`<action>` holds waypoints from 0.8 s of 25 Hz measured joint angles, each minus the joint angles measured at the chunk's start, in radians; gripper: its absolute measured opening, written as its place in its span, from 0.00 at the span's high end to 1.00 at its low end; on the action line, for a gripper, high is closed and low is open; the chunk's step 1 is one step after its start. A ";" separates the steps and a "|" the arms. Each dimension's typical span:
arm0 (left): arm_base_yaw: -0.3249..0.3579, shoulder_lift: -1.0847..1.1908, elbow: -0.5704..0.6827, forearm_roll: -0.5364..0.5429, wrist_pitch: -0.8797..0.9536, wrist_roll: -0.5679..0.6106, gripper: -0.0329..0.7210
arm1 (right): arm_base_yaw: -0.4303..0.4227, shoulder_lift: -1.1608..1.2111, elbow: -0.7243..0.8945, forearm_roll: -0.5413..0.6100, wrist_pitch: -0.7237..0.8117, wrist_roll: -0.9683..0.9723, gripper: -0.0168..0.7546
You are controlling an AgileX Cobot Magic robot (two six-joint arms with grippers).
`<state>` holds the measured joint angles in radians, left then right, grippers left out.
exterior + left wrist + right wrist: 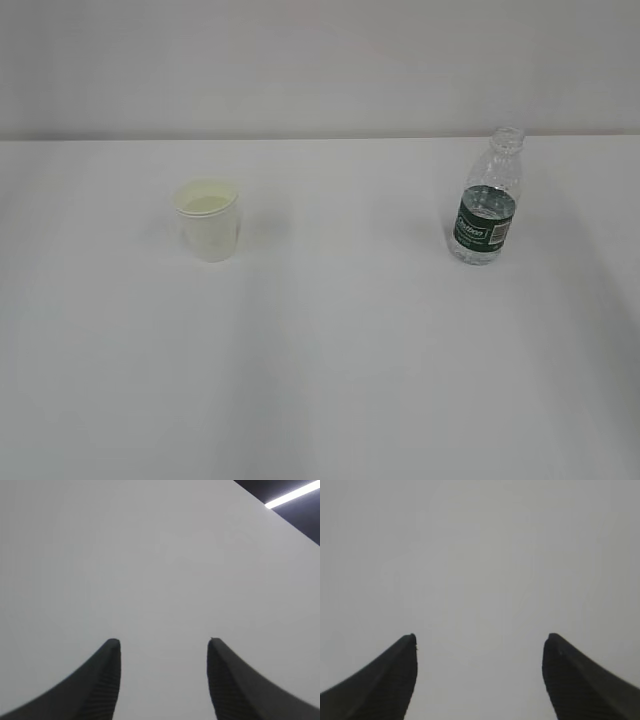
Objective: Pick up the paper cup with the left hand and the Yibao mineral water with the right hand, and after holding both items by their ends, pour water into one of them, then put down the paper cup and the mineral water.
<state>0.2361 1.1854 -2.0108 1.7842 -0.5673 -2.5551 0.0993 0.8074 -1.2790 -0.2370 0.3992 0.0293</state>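
Both hands' jaws gape toward a blank wall, holding nothing.

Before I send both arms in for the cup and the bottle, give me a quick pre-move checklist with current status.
1. Paper cup upright on the table: ok.
2. Yibao mineral water upright, neck uncapped: ok.
3. Cup and bottle well apart, nothing between them: ok.
4. Left gripper jaws apart, nothing between them: ok.
5. Right gripper jaws wide apart, nothing held: ok.
6. Grippers lined up with their targets: cannot tell; neither wrist view shows the cup or bottle, and no arm appears in the exterior view.
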 joint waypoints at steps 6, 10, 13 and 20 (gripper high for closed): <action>0.000 0.000 -0.038 0.053 -0.066 -0.072 0.43 | 0.000 -0.009 -0.012 -0.006 0.047 0.000 0.21; 0.000 0.000 -0.038 0.060 -0.112 -0.078 0.43 | 0.002 -0.029 -0.013 -0.006 0.066 0.000 0.21; 0.000 -0.006 -0.038 0.060 -0.122 -0.078 0.43 | 0.004 -0.043 -0.013 -0.006 0.082 0.000 0.21; 0.000 -0.008 -0.038 0.060 -0.161 -0.076 0.43 | 0.008 -0.047 -0.013 -0.006 0.107 0.000 0.21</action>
<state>0.2361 1.1771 -2.0484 1.8445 -0.7278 -2.6309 0.1076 0.7606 -1.2921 -0.2432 0.5057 0.0293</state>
